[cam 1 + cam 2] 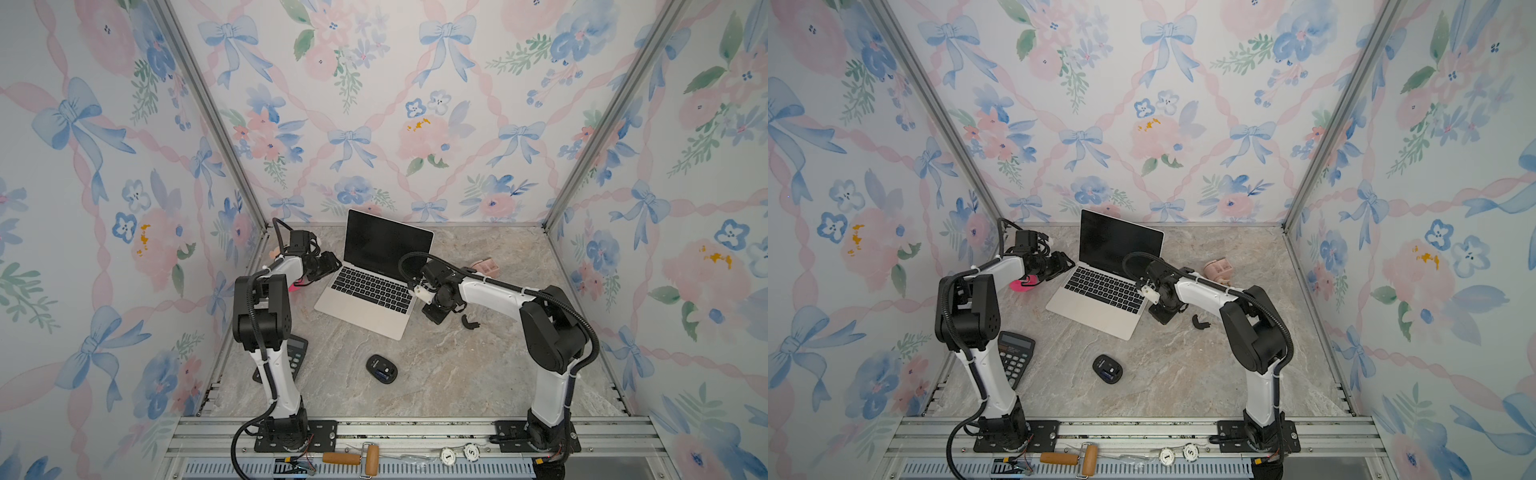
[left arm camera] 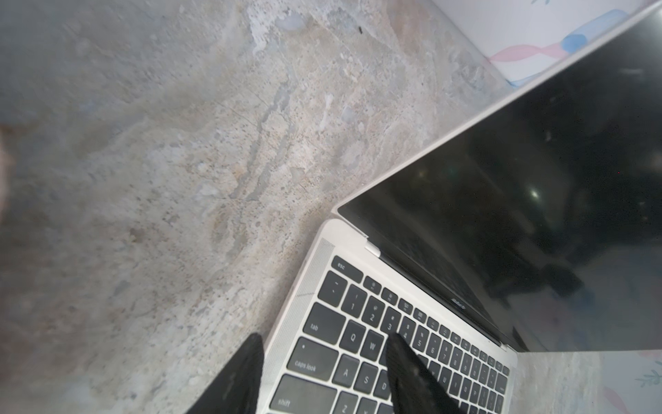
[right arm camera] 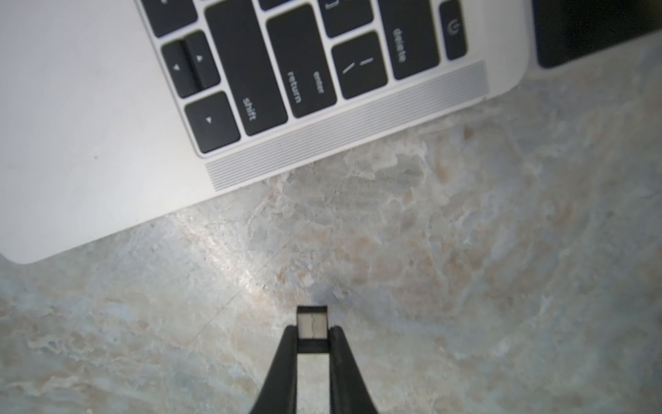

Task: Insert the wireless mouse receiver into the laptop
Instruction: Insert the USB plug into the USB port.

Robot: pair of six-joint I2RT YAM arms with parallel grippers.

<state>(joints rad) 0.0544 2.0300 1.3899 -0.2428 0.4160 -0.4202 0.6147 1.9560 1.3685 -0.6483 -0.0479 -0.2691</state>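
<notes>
The laptop lies open at the back middle of the table, with a black screen and black keys. In the right wrist view my right gripper is shut on the wireless mouse receiver. The receiver's metal plug sticks out past the fingertips, low over the table and a short way off the laptop's right edge. My left gripper is open and empty at the laptop's left rear corner. One finger is over the keys and the other is off the edge.
A black oval mouse lies in front of the laptop. Its curved black cover piece lies right of my right wrist. A calculator sits behind the left arm, and a pink object beside it. A pinkish item is at back right. Walls close in three sides.
</notes>
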